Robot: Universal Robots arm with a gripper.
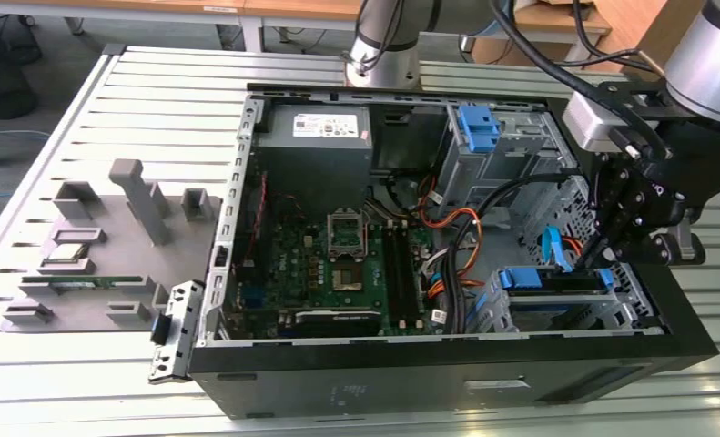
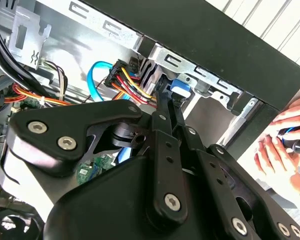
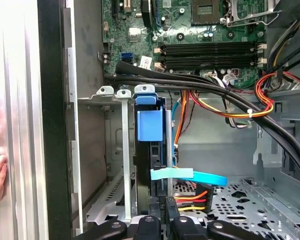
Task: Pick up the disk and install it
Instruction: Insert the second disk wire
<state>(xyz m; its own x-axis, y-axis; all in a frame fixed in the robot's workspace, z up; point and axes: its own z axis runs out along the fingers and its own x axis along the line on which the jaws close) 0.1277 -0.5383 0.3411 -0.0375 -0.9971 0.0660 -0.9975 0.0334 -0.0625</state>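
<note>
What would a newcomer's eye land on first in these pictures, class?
The open computer case on the slatted table draws the eye, its green motherboard exposed. At the exterior view's right the black gripper reaches into the drive cage, where the blue-railed disk stands on edge in its bay.

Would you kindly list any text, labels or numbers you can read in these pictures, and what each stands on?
Nothing reads clearly.
Power supply label: print too small to read.
Motherboard sticker: too small to read.
Case front panel marking: blurred, unreadable.
</note>
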